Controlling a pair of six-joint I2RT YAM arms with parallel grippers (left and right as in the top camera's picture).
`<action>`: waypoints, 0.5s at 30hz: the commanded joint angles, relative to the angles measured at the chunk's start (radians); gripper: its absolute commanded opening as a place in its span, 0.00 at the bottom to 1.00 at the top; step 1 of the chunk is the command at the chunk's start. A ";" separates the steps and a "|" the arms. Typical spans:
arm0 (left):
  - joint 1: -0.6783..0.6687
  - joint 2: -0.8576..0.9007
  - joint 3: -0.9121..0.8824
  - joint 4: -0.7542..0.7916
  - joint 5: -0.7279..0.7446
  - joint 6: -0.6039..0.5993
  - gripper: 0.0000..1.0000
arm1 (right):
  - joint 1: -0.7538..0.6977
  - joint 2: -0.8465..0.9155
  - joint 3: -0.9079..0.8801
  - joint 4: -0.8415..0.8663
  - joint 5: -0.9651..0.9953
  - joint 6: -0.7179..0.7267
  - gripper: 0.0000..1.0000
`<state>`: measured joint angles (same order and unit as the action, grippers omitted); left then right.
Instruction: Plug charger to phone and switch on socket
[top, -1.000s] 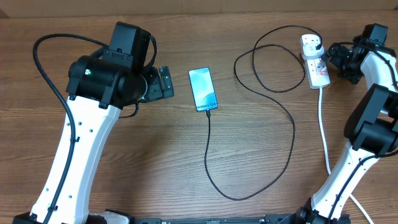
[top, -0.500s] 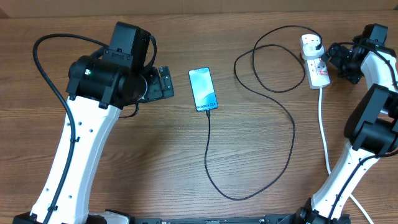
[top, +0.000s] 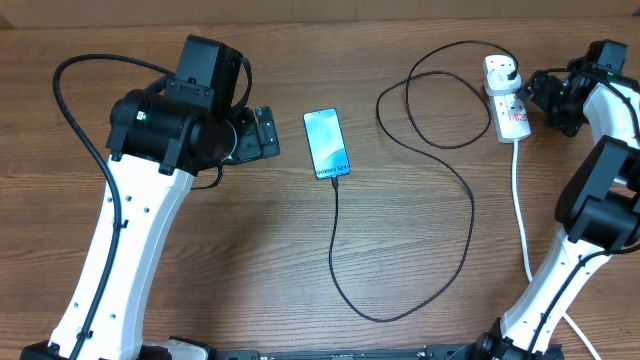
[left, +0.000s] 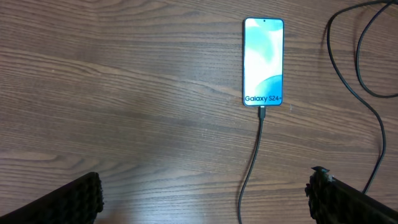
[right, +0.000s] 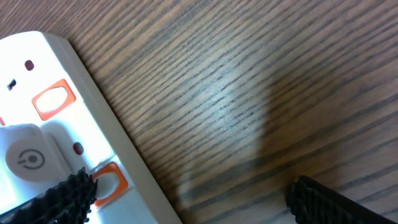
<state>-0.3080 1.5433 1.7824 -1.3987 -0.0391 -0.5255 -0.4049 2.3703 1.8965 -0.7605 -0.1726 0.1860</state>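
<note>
Overhead: right gripper (top: 533, 95) (spread wide, left gripper (top: 263, 134) too) at socket (top: 512, 118), position nearly unchanged.

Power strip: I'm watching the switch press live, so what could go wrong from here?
1. The right tool is open, with one finger over the edge of the power strip, beside an orange switch. A press might miss the switch or shove the strip sideways.
2. If the strip slides, the charger cable could tug its connector out of the phone.
</note>
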 joint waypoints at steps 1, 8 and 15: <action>-0.006 0.004 -0.002 0.000 -0.016 -0.018 1.00 | 0.011 0.014 -0.036 -0.037 -0.015 -0.026 1.00; -0.006 0.004 -0.002 0.000 -0.016 -0.018 1.00 | 0.011 0.014 -0.037 -0.031 -0.009 -0.030 1.00; -0.006 0.004 -0.002 0.000 -0.016 -0.018 1.00 | 0.011 0.012 -0.035 -0.020 -0.021 -0.030 1.00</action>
<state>-0.3080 1.5433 1.7824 -1.3987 -0.0391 -0.5255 -0.4038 2.3665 1.8965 -0.7757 -0.1810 0.1604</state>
